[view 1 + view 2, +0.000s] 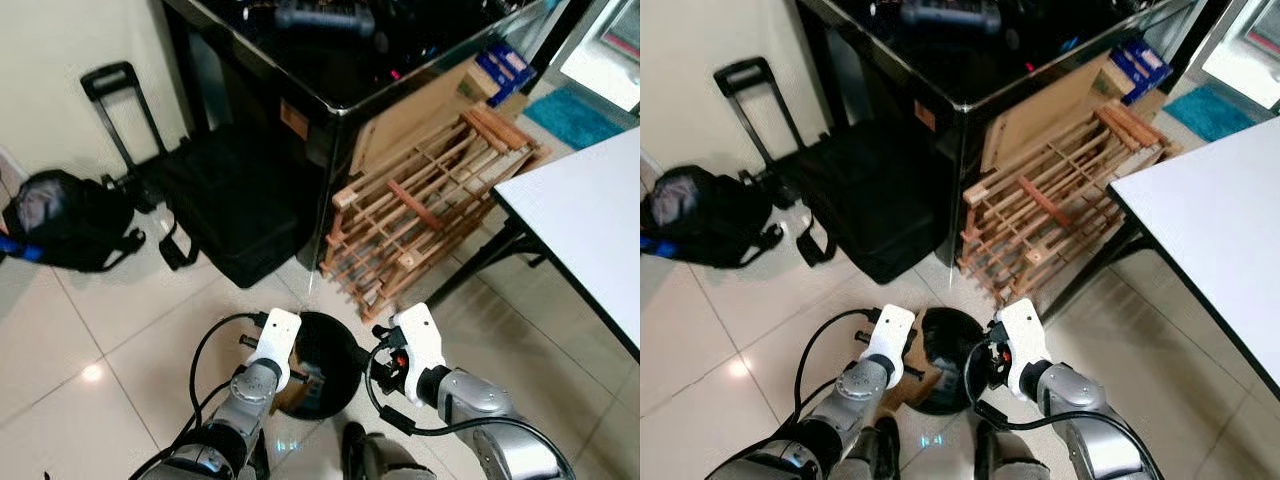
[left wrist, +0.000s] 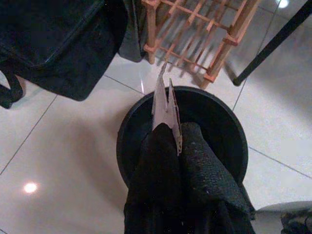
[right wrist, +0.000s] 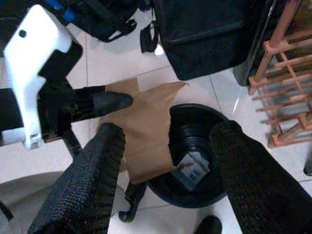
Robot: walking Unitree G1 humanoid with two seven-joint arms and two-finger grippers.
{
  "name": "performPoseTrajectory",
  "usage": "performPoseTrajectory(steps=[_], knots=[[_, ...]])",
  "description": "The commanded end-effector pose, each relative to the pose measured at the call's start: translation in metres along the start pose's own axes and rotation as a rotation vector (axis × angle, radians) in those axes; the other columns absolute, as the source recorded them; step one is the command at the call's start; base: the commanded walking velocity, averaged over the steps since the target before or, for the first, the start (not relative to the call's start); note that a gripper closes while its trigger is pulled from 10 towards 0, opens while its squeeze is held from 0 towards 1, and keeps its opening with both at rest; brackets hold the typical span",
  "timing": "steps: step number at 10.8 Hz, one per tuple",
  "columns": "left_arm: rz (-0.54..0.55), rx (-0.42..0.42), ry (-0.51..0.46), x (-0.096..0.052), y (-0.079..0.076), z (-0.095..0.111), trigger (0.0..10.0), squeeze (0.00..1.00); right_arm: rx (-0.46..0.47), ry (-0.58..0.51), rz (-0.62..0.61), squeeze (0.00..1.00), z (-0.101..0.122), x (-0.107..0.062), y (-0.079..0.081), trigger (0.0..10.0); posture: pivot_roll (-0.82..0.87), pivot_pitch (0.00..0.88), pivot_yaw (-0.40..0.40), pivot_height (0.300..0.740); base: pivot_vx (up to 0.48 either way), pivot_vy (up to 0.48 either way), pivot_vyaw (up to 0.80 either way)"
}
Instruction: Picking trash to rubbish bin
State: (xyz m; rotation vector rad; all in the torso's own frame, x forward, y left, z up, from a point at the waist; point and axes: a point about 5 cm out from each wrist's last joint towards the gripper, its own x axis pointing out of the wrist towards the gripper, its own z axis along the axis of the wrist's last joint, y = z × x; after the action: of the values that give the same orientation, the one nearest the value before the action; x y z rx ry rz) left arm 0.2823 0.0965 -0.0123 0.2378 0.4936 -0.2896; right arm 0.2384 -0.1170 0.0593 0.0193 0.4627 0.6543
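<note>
The left gripper (image 3: 105, 102) pinched brown cardboard (image 3: 146, 131) over the black bin's (image 1: 325, 365) 9 o'clock rim. The right gripper (image 3: 165, 161) hung wide open above the bin.

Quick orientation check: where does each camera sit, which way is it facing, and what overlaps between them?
Left eye, on the head: looks down at the black bin on the floor; both silver arms show.
Right eye, beside it: same scene, with the wooden rack.
Left wrist: looks along the left tool, shut on a brown cardboard piece over the bin.
Right wrist: looks along the open right tool at the bin, with the left tool opposite.
Shared: bin, cardboard piece and rack.
</note>
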Motion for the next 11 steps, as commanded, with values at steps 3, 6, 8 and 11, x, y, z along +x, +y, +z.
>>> performPoseTrajectory(steps=[3, 6, 8, 11], knots=[[-0.005, -0.002, 0.030, -0.0013, -0.0051, -0.0069, 10.0, 0.00, 0.016, 0.037, 0.029, 0.00, -0.0084, -0.0080, 0.0068, 10.0, -0.14, 0.328, -0.075, 0.740, 0.000, 0.000, 0.00], [-0.012, 0.001, 0.017, -0.0007, -0.0082, -0.0046, 10.0, 0.00, 0.009, 0.037, -0.057, 0.00, -0.0072, -0.0075, -0.0002, 10.0, -0.14, 0.338, -0.079, 0.740, 0.000, 0.000, 0.00], [-0.011, 0.000, 0.016, -0.0008, -0.0090, -0.0046, 10.0, 0.00, 0.011, 0.032, -0.046, 0.00, -0.0060, -0.0070, 0.0017, 10.0, -0.14, 0.339, -0.080, 0.740, 0.000, 0.000, 0.00], [-0.027, 0.028, 0.005, -0.0005, -0.0109, -0.0029, 10.0, 1.00, 0.014, 0.032, -0.043, 0.00, -0.0064, -0.0073, 0.0042, 10.0, -0.14, 0.351, -0.083, 0.740, 0.000, 0.000, 0.00]])
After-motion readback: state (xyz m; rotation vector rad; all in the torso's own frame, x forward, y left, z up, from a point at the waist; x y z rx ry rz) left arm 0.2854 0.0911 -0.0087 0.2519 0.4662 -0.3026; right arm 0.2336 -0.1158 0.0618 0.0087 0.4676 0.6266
